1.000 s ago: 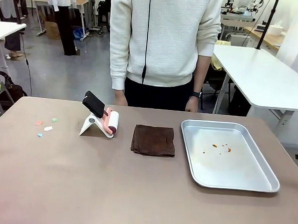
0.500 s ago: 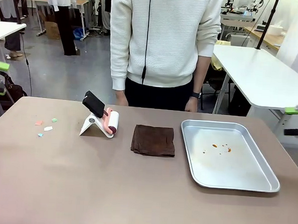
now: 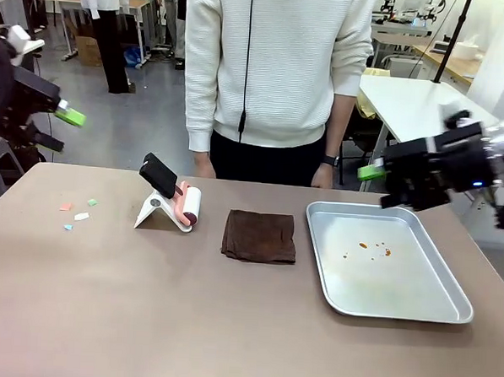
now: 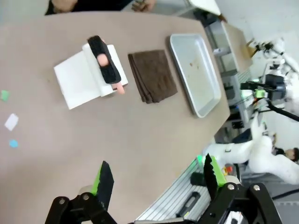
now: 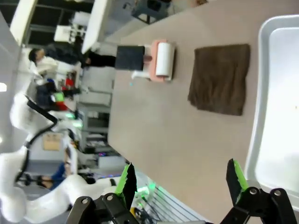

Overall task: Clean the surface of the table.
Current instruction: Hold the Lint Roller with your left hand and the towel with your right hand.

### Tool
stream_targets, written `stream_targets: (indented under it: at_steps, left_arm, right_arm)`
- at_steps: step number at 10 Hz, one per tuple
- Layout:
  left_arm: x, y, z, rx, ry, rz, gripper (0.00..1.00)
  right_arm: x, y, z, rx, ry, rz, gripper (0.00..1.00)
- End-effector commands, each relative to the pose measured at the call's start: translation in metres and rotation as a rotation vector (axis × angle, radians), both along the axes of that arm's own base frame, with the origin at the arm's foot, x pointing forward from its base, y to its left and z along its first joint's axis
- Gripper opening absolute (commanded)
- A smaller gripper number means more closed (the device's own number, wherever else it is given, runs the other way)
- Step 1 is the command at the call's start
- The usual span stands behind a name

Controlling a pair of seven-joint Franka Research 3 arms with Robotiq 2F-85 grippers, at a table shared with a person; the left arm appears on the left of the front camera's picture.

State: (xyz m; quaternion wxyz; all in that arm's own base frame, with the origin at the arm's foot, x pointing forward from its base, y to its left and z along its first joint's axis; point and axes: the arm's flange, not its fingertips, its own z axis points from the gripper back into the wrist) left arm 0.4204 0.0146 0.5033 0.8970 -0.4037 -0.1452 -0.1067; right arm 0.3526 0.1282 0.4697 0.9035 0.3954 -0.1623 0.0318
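Table (image 3: pixel 228 322) x1: wide, smooth matte brownish-taupe top, lying below and between both grippers. No glare, no visible stains.

On it, counted:
- paper scraps (image 3: pixel 80 215) x4 (pink, green, white, blue), loose cluster, closest to the left gripper, below it
- lint roller (image 3: pixel 189 205) x1, white roll, pink neck, black handle, propped on a white stand (image 3: pixel 154 209), between the grippers, nearer the left one
- brown cloth (image 3: pixel 260 236) x1, folded flat, roughly midway between the grippers, apart from roller and tray
- metal tray (image 3: pixel 416 290) x1, shiny, rectangular, its far edge just under the right gripper
- crumbs (image 3: pixel 376 246) inside the tray, small orange-brown bits, too small to count exactly

Left gripper (image 3: pixel 66 132) x1: raised off the table past its far-left corner, fingers spread wide, nothing between the green pads. Same spread in its wrist view (image 4: pixel 158 179), part of the table below.

Right gripper (image 3: pixel 377 187) x1: raised above the tray's far edge, fingers likewise spread, nothing held. Confirmed in its wrist view (image 5: pixel 180 182), tray rim and cloth underneath.

Person (image 3: pixel 275 71) x1, white zip sweater, at the far edge beyond both grippers, arms down, hands off the table.
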Motion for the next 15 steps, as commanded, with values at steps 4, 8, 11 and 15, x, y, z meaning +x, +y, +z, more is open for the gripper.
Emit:
stream_targets:
  at_steps: [4,8,11,15]
  left_arm:
    - [0.038,-0.052,-0.014,0.157,0.09,0.023,1.0]
    - [0.063,-0.065,-0.037,0.154,0.189,0.08,1.0]
    - [0.056,-0.065,-0.044,0.151,0.158,0.052,1.0]
    - [0.094,-0.08,-0.055,0.142,0.251,0.155,1.0]
  right_arm:
    - [-0.007,0.093,-0.047,-0.189,0.106,0.091,1.0]
    - [-0.005,0.1,-0.063,-0.203,0.154,0.138,1.0]
    - [-0.014,0.101,-0.073,-0.226,0.132,0.159,1.0]
    - [0.037,0.128,-0.071,-0.237,0.165,0.063,1.0]
